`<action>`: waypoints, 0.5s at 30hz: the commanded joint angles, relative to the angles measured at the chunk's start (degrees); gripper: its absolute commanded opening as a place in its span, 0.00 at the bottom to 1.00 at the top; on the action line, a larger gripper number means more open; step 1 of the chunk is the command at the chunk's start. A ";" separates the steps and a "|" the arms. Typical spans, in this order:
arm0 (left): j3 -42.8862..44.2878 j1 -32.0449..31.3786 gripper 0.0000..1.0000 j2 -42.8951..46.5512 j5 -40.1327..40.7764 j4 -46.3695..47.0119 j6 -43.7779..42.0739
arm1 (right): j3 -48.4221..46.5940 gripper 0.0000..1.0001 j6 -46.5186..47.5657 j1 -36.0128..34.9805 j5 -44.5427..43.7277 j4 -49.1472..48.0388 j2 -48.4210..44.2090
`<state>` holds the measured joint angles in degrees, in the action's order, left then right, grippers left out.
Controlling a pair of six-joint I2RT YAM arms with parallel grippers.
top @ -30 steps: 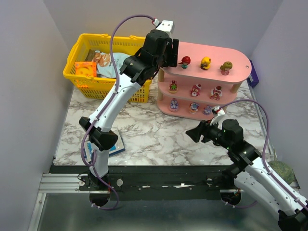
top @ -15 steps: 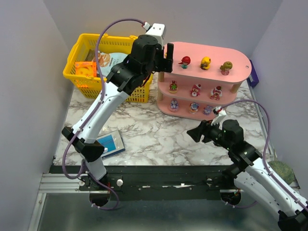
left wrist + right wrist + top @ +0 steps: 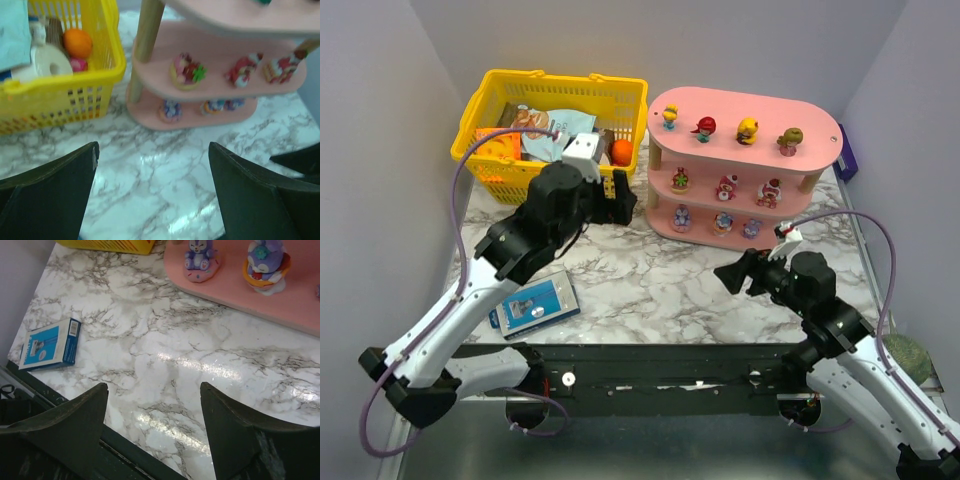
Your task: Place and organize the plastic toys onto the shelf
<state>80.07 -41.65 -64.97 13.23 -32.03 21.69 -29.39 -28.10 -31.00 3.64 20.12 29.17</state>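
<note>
At the far left a yellow basket (image 3: 485, 172) holding packets stands on the marble tabletop (image 3: 650, 290), with a flat blue box (image 3: 533, 304) lying nearer the arm bases. The left tool (image 3: 620, 197) hovers just in front of the basket's right corner, its jaws spread wide with nothing between them. Right of it, beside the basket, stands the pink shelf (image 3: 820, 125), and the plastic toys (image 3: 726, 187) sit on it: four on the top tier, three on the middle, three on the bottom. The right tool (image 3: 728, 274) hangs over the tabletop in front of the shelf, jaws parted and empty.
</note>
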 commanded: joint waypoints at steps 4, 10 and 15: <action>-22.57 -0.36 0.99 19.93 5.92 -6.19 10.64 | -2.96 1.00 -2.21 0.33 -10.91 5.80 -2.09; -30.67 -0.45 0.99 31.02 10.32 -15.33 16.36 | -5.94 1.00 -2.84 0.33 -13.22 9.76 -7.80; -33.31 -0.36 0.99 37.27 9.98 -15.70 17.51 | -9.89 1.00 -2.84 0.33 -15.76 15.29 -9.74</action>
<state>48.10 -41.76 -31.92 21.02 -46.33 36.56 -35.66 -30.28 -31.00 -7.88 29.30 20.56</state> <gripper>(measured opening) 0.988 0.997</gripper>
